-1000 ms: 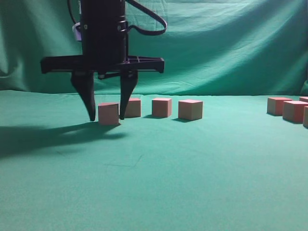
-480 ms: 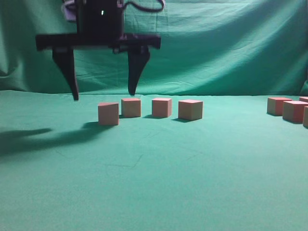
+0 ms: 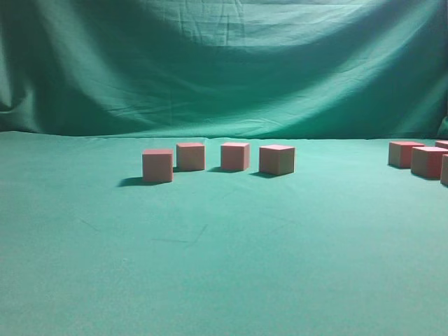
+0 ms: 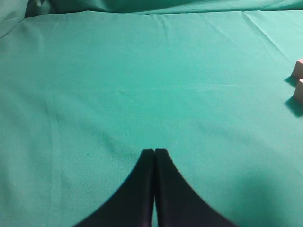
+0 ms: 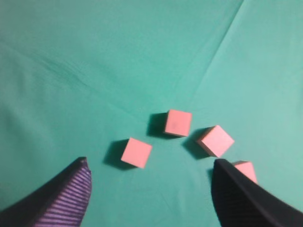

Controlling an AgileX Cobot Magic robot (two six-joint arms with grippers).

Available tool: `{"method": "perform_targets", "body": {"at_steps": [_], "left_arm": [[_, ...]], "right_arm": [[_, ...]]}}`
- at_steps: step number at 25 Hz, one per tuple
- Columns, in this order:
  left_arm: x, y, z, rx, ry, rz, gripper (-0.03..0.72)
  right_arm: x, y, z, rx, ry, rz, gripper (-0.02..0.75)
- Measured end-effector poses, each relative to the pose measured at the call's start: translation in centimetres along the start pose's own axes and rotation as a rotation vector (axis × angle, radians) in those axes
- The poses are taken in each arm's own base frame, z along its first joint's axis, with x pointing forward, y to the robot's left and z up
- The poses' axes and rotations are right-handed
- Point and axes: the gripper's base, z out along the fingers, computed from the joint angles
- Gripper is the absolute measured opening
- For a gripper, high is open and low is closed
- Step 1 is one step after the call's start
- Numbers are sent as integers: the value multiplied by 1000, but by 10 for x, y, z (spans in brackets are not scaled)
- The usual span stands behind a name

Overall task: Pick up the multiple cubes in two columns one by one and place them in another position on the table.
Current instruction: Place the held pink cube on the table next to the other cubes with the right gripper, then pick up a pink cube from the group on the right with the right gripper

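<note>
Your right gripper [image 5: 149, 189] hangs high above the green table [image 3: 224, 280], jaws spread wide and empty, four cubes [image 5: 178, 123] loosely scattered below it from 4 to 7 o'clock. Your left gripper [image 4: 154, 153] sits pinched closed over bare cloth, with two more cubes [image 4: 298, 70] at its 3 o'clock edge.
</note>
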Motion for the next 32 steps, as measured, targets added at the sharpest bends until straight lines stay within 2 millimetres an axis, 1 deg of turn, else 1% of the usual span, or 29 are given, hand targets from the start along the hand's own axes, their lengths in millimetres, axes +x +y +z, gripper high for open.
{"method": "perform_targets", "body": {"at_steps": [3,4,6,8,11,14,18,21,26,29,32], "left_arm": [[0,0,0,0,0,0,0],[0,0,0,0,0,0,0],[0,0,0,0,0,0,0],[0,0,0,0,0,0,0],[0,0,0,0,0,0,0],[0,0,0,0,0,0,0],[0,0,0,0,0,0,0],[0,0,0,0,0,0,0],[0,0,0,0,0,0,0],[0,0,0,0,0,0,0],[0,0,0,0,0,0,0]], "right_arm": [[9,-13,-38,-9,-39,-31,517],[13,-19,-47,-8,-43,-30,517],[26,-37,-65,5,-44,-17,517],[39,-58,-74,29,-29,16,517],[64,-88,-79,73,18,82,517],[92,-116,-75,127,88,140,517],[130,-145,-68,192,169,245,517],[156,-162,-53,231,224,327,517],[193,-181,-17,239,292,418,517],[205,-187,0,214,266,461,517],[205,-189,13,200,232,468,517]]}}
